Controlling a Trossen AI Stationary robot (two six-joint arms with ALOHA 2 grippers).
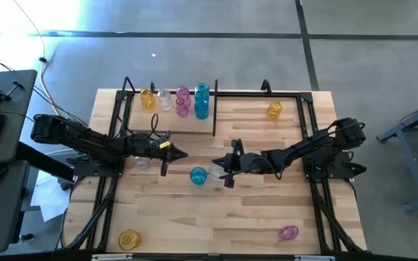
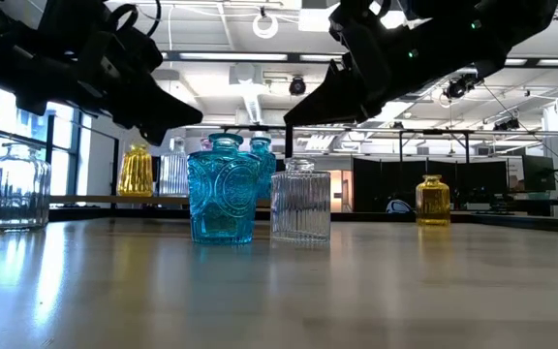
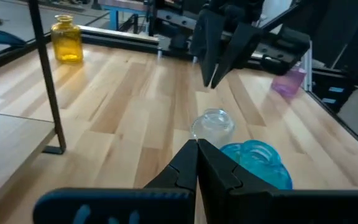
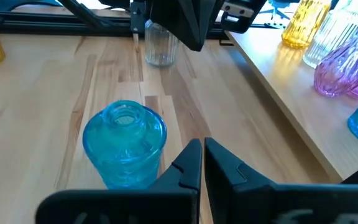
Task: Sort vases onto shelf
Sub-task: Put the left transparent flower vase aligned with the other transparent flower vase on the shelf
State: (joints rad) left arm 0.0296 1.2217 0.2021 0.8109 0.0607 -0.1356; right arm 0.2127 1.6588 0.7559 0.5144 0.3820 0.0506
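High view: both jaws shut, empty.

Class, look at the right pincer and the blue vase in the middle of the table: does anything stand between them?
Yes. A clear ribbed vase stands beside the blue vase, on the side facing the shut right pincer, so it partly blocks a straight approach.

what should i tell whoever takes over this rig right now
Left gripper: shut, empty, over mid-table. Right gripper: shut, empty, facing it.
Between and just in front of them: a blue vase and a clear ribbed vase, side by side. Another clear vase stands by the left arm.
Done: yellow, clear, pink and blue vases grouped at the shelf left of the divider; one yellow vase to its right.
Left: the three mid-table vases, plus a yellow one and a pink one at the near edge.
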